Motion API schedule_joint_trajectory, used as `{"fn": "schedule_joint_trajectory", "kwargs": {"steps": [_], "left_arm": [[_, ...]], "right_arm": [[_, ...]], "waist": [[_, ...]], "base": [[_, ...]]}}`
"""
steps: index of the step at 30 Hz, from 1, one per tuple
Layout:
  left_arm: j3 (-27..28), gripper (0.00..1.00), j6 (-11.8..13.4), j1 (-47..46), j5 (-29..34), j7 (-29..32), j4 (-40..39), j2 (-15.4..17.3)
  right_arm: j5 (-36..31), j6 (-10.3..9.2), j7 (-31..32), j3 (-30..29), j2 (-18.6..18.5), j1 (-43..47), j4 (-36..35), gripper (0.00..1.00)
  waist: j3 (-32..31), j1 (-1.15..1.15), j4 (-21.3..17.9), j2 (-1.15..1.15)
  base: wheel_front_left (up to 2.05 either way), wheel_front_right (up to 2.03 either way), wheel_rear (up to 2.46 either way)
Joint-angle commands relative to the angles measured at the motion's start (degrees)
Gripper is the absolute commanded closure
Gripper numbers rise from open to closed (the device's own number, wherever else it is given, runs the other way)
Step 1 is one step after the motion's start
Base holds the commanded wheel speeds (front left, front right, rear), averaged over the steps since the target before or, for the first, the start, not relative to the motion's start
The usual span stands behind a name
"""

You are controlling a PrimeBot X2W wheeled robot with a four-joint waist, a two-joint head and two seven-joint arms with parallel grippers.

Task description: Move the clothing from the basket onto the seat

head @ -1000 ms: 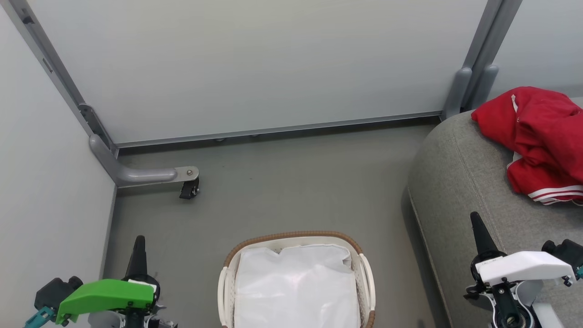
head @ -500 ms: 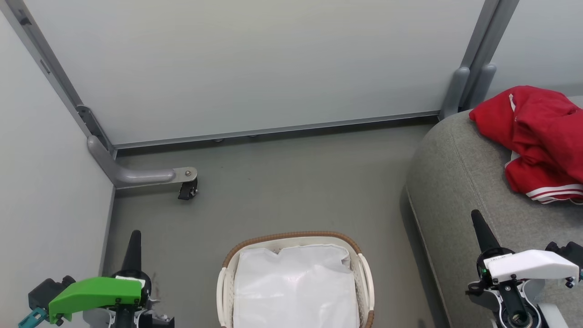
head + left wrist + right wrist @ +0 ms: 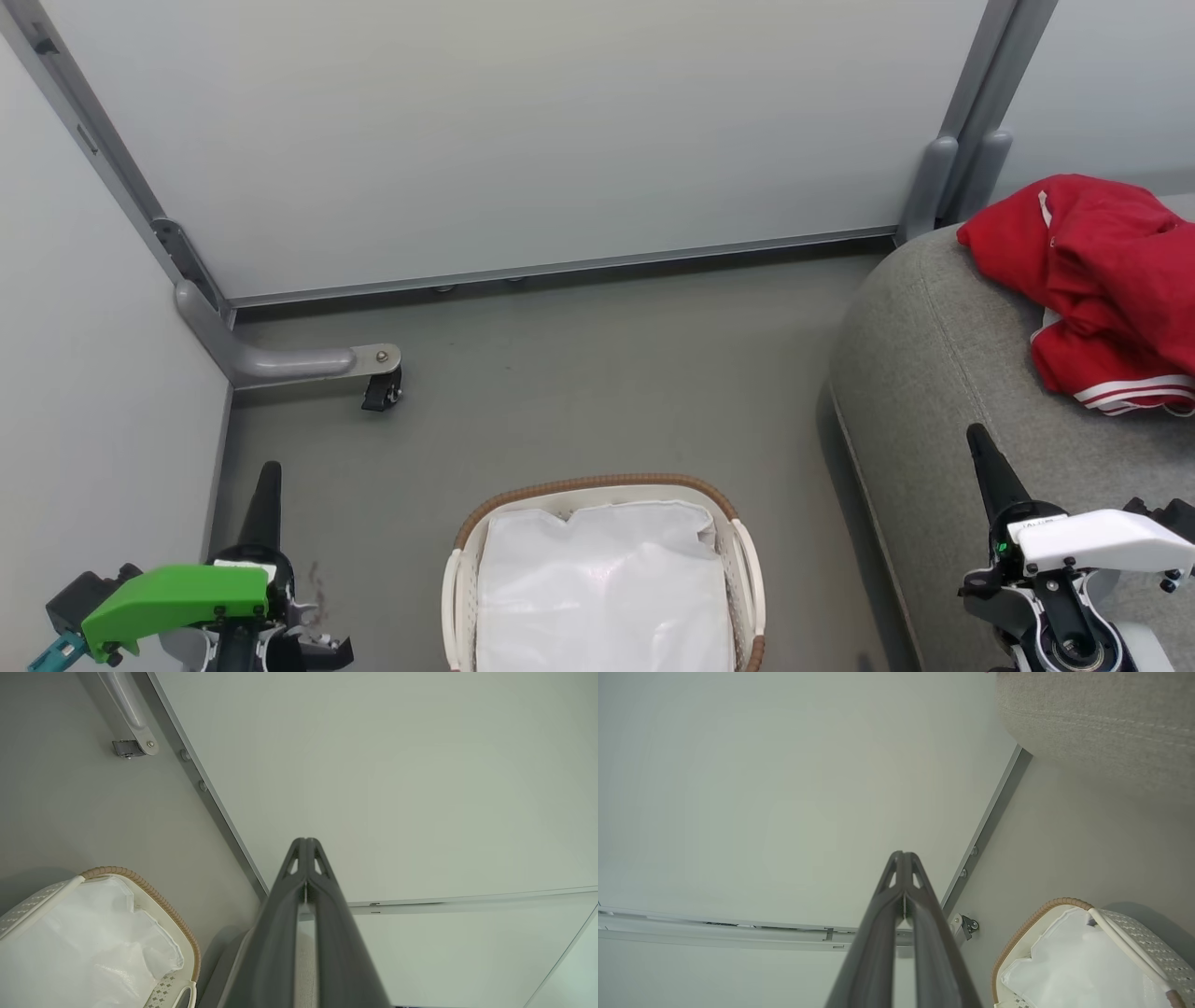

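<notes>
The red clothing (image 3: 1106, 285) lies crumpled on the grey seat (image 3: 943, 373) at the right of the head view, a white-striped hem showing at its lower edge. The white basket (image 3: 747, 560) with a brown woven rim stands on the floor at bottom centre, and inside it I see just its white cloth lining. My left gripper (image 3: 268, 469) is shut at the lower left, left of the basket, holding nothing. Over the seat's front at lower right, my right gripper (image 3: 976, 432) is also shut and holds nothing. Both wrist views show the fingers pressed together (image 3: 306, 841) (image 3: 903, 854).
Pale partition walls close off the back and left. A grey metal foot with a black caster (image 3: 378, 392) juts onto the floor at the left corner. Grey posts (image 3: 938, 182) stand behind the seat's rounded corner. Grey floor lies between basket and wall.
The head view has shifted slightly, so walls and seat sit a little further left. Both grippers have risen a bit higher in the picture. The clothing and basket stay where they were.
</notes>
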Motion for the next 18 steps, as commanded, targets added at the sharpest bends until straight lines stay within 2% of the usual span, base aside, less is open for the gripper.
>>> {"fn": "schedule_joint_trajectory", "kwargs": {"steps": [1, 18], "left_arm": [[0.48, 1.0, -0.37, -1.48, -1.29, 0.44, -0.57, 0.22], [1.78, 1.0, -0.79, -1.65, -7.71, 2.39, -1.55, 0.25]], "right_arm": [[1.34, -0.04, 0.46, -0.27, -0.36, 0.25, -0.58, 1.0], [8.86, -0.03, 2.39, -0.67, -0.42, 0.47, -1.43, 1.0]], "waist": [[0.0, 0.0, -0.03, 0.0], [-0.05, 0.0, -0.43, 0.0]], "base": [[0.0, 0.0, 0.0], [0.0, 0.0, 0.0]]}}
